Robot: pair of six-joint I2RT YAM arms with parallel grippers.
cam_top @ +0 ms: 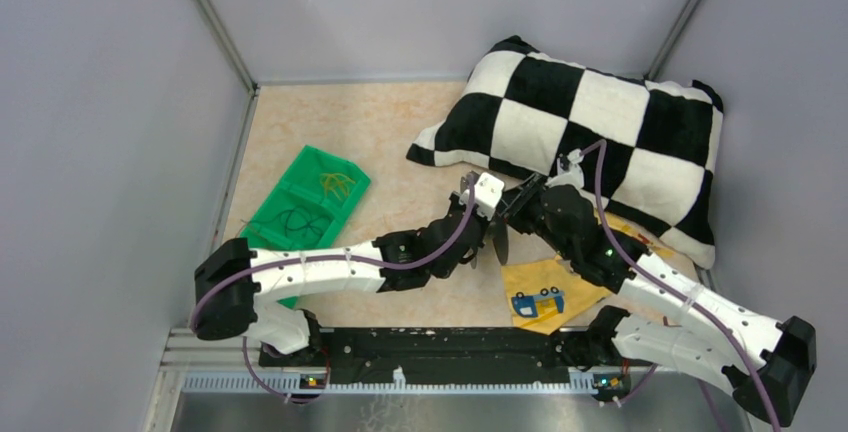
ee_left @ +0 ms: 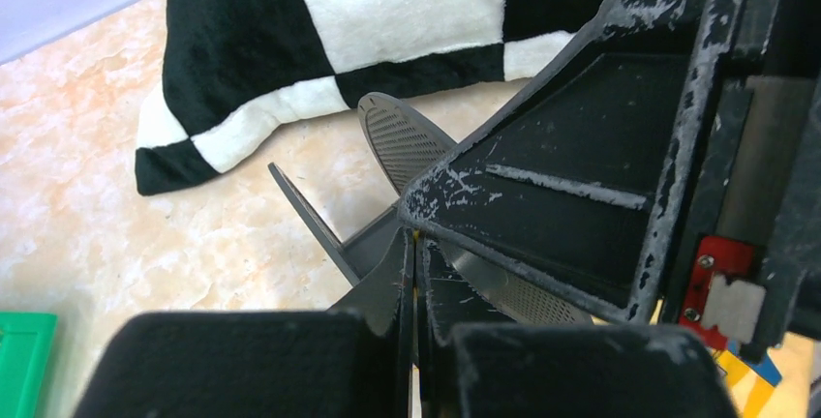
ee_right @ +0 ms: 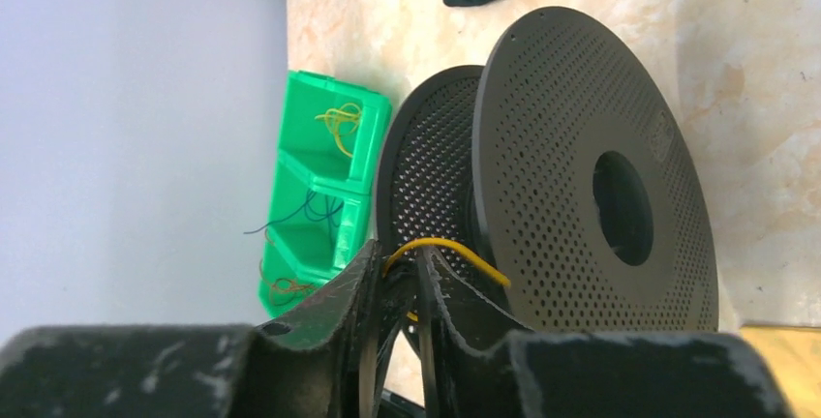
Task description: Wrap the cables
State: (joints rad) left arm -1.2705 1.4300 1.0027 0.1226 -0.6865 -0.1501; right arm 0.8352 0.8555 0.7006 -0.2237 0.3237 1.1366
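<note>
A black spool (ee_right: 581, 176) with perforated flanges stands on edge on the table between both arms (cam_top: 500, 242). The yellow cable (ee_right: 445, 244) arcs from between the flanges across my right gripper's tips. My right gripper (ee_right: 399, 268) sits against the spool's rim, its fingers a narrow gap apart, with the cable running down into that gap. My left gripper (ee_left: 416, 244) is shut, a sliver of yellow cable (ee_left: 416, 236) pinched at its tips. It sits right by the right gripper's body, beside a spool flange (ee_left: 402, 142). From above, the two grippers meet over the spool, left (cam_top: 492, 214) and right (cam_top: 515, 207).
A green bin (cam_top: 305, 207) with loose wires in its compartments lies at the left. A black-and-white checkered pillow (cam_top: 590, 127) fills the back right. A yellow sheet (cam_top: 560, 277) carrying a small blue item (cam_top: 537, 302) lies near the right arm. Grey walls enclose the table.
</note>
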